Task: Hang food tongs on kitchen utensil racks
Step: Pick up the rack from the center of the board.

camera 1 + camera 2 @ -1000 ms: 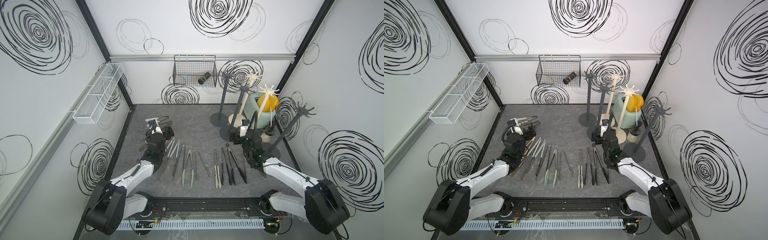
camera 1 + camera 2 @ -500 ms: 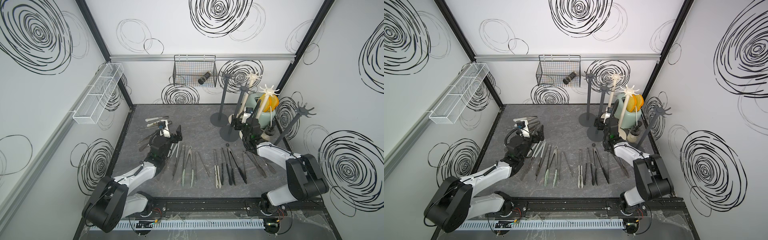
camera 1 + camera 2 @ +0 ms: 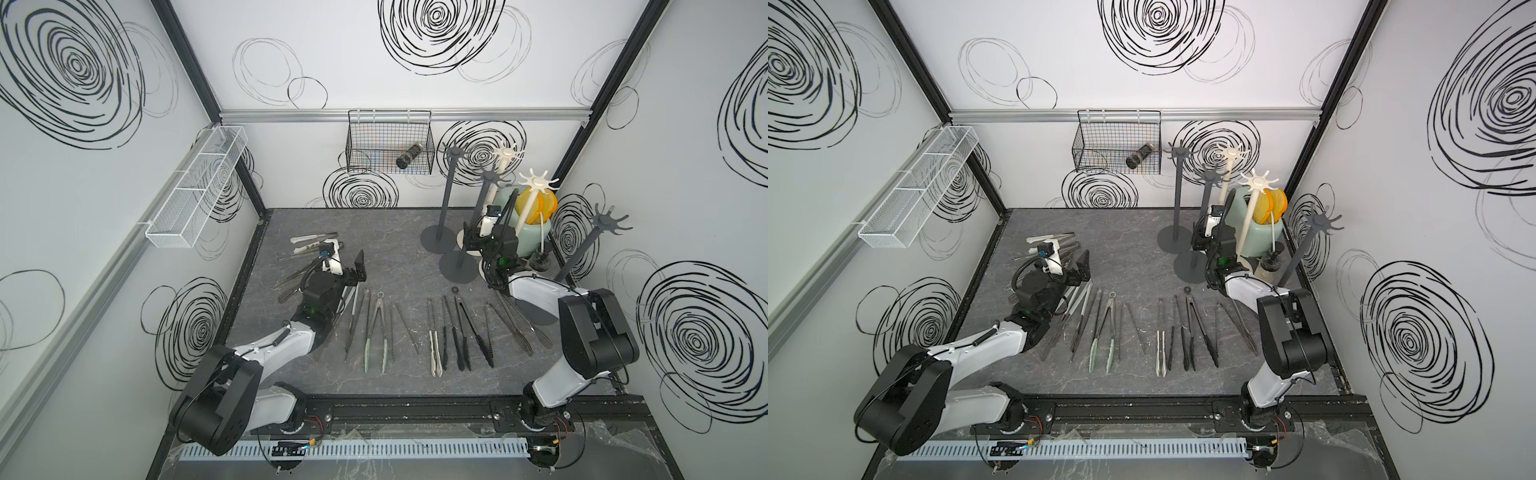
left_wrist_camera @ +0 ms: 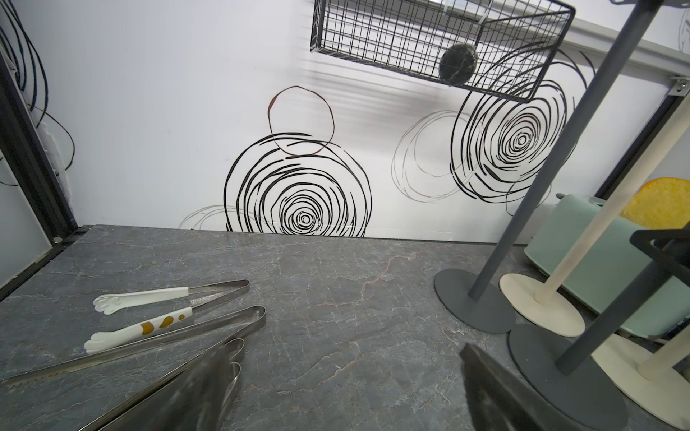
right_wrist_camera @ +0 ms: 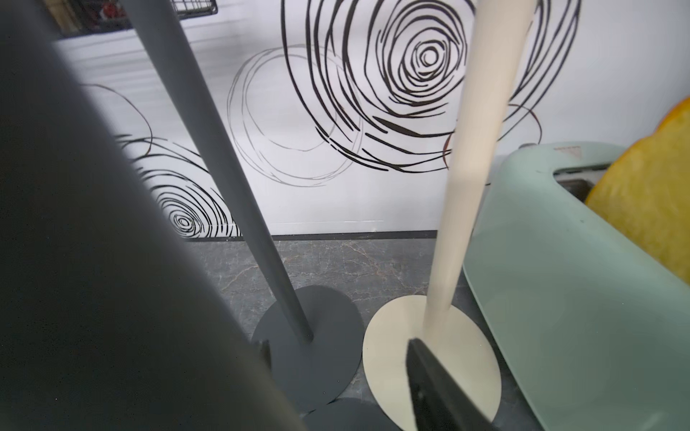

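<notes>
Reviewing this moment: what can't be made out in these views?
Right tool: in the right wrist view a blurred dark grey rack pole close to the lens hides one side, so any grip is unclear.
Leftmost tongs: partly under the left arm in both top views.
Dark cylinder in the black wire basket: too small to identify.

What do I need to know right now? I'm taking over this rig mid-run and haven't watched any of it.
The left gripper is open and empty, beside the white-tipped tongs. The right gripper is well above the table among the racks at back right; its jaws are unclear, nothing seen in it. All tongs lie on the table, most in a row before the arms. Every rack hook is bare. Done: nothing hung. Left: all of them.
</notes>
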